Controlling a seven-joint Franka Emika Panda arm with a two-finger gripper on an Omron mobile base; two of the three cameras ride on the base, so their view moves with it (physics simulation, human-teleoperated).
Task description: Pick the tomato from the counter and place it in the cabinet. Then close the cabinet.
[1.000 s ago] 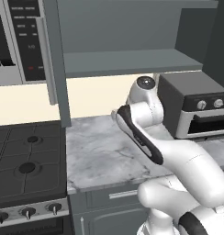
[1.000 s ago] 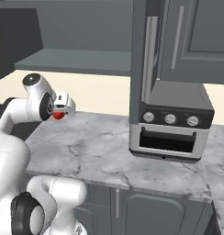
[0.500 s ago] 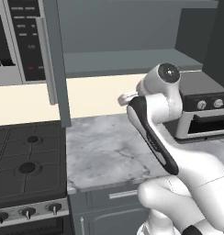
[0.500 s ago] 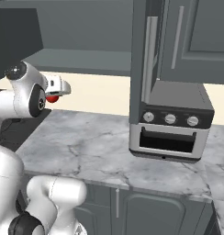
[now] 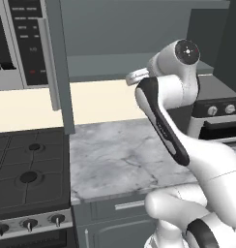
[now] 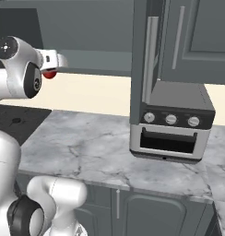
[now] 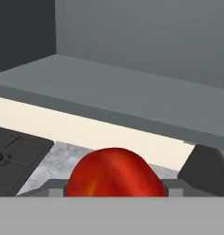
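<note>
My gripper is shut on the tomato, a glossy red ball held high above the marble counter, just in front of the cabinet's grey inner shelf. In the hand view the tomato sits low in the middle between the fingertips, with the shelf stretching ahead and slightly above it. The cabinet stands open: its left door and its right door both show edge-on. In the left base view the arm's upper joint hides the tomato.
A silver toaster oven stands on the counter under the right door. The black stovetop lies left of the counter, with the microwave above it. The beige wall runs between counter and shelf.
The arm has risen and drawn back, carrying the tomato from just above the counter up to the level of the cabinet shelf.
</note>
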